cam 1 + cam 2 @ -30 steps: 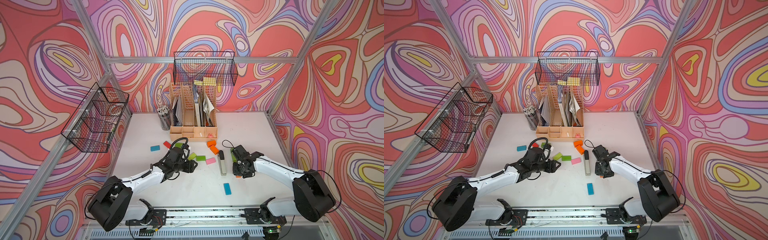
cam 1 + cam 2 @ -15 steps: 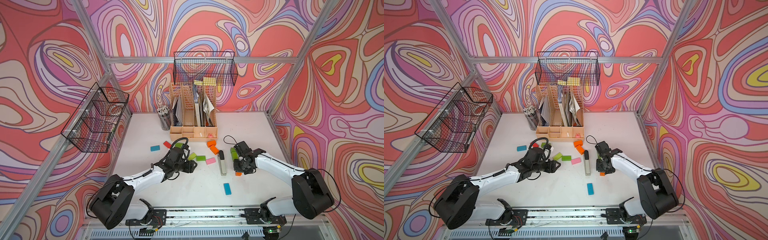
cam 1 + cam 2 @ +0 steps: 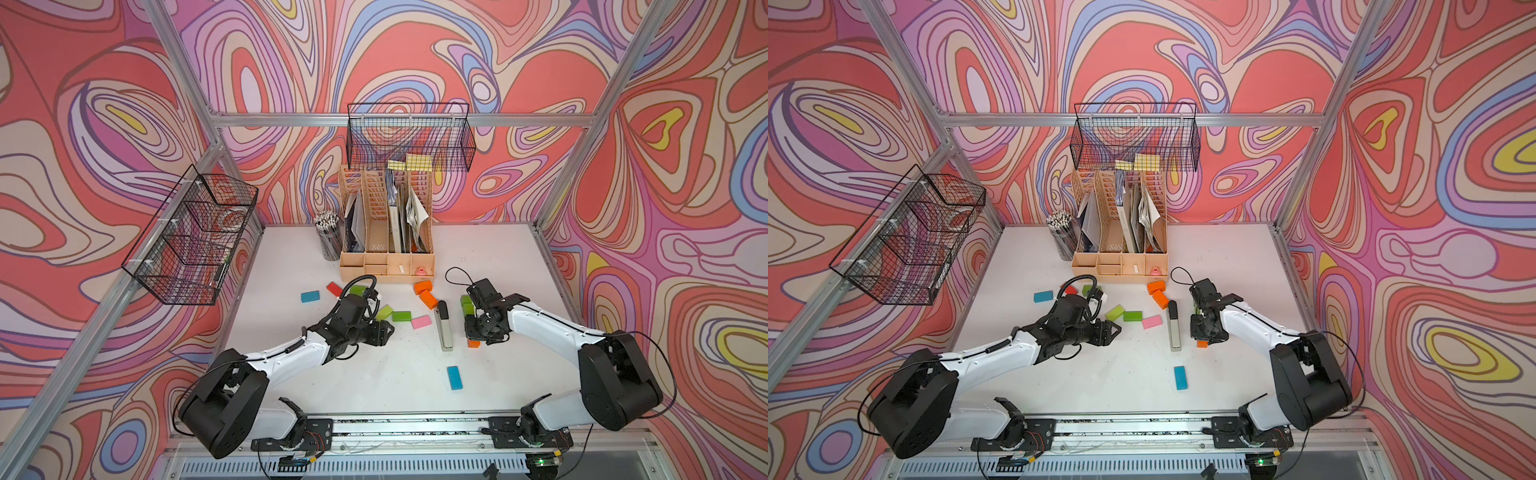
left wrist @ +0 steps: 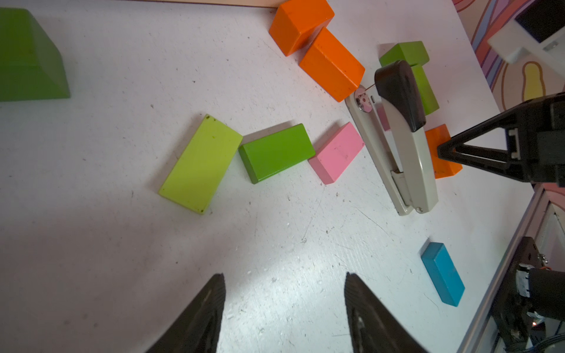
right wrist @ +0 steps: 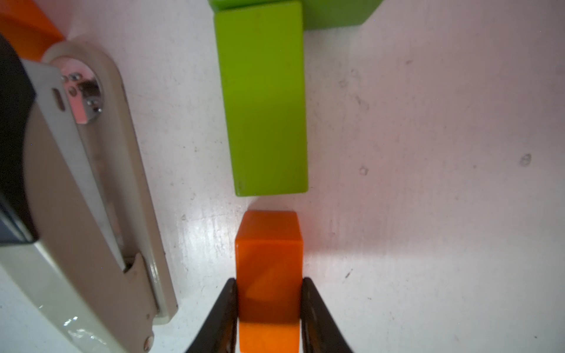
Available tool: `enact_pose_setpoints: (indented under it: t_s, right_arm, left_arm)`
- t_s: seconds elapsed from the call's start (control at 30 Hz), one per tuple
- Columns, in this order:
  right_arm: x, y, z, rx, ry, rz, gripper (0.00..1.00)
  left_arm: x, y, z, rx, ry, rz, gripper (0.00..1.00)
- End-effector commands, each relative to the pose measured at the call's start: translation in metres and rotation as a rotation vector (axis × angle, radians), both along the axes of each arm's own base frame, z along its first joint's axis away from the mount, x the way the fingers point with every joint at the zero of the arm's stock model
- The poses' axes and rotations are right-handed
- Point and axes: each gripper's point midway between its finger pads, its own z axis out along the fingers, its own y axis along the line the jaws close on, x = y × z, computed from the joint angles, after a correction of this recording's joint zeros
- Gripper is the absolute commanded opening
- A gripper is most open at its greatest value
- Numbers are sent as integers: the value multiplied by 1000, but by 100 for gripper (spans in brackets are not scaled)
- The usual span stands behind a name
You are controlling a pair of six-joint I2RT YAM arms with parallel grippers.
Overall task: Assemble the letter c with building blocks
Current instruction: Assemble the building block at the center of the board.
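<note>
My right gripper point(image 5: 269, 282) is shut on an orange brick point(image 5: 269, 244) resting on the white table. The same brick point(image 3: 473, 343) shows in both top views under the right gripper point(image 3: 1200, 334). Just beyond it, across a small gap, a lime brick point(image 5: 264, 101) lies in line. A darker green brick point(image 5: 333, 12) meets the lime one's far end at a right angle, the only corner of the letter c that shows. My left gripper point(image 4: 284, 276) is open over bare table. Near it lie lime point(image 4: 200, 163), green point(image 4: 275, 152) and pink point(image 4: 336, 152) bricks.
A silver-and-black stapler point(image 3: 444, 328) lies between the two grippers, close beside the orange brick. Two orange bricks point(image 3: 426, 293) sit by the wooden organiser point(image 3: 386, 266). Blue bricks lie at the front point(image 3: 454, 377) and the left point(image 3: 310, 296). A pencil cup point(image 3: 330, 239) stands at the back.
My right gripper closed on the orange brick and slid it a little toward the lime brick. The left arm stayed almost still.
</note>
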Motion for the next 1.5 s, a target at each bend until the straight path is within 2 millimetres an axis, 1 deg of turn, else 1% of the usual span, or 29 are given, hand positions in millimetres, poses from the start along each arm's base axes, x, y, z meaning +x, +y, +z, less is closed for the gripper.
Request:
enact_pose_setpoints:
  t_s: [0.0,0.13,0.2,0.4,0.6,0.77,1.0,1.47]
  right_arm:
    - [-1,-3,-11,-13,30,-1,32]
    - [-1,-5,-8,-25,22,-11,36]
    - [-2,-6,-6,-22,20,-14,41]
    - [-11,-5,-7,-5,35,-20,46]
    - [-15,-12,-6,-34,42,-48,46]
    - [-16,-14,-4,-34,30,-64,45]
    - [-12,-14,-4,-36,19,-61,43]
    - [-3,-9,-3,-26,-7,-31,41]
  left_arm:
    - [4,4,2,13,-17,5,65]
    - [4,4,2,15,-17,6,65]
    - [4,4,2,15,-18,7,65]
    - [4,4,4,13,-20,8,65]
    - [4,5,4,15,-22,11,65]
    - [4,5,3,15,-21,10,65]
    - [4,4,4,12,-20,10,65]
    - [4,4,1,17,-14,7,65]
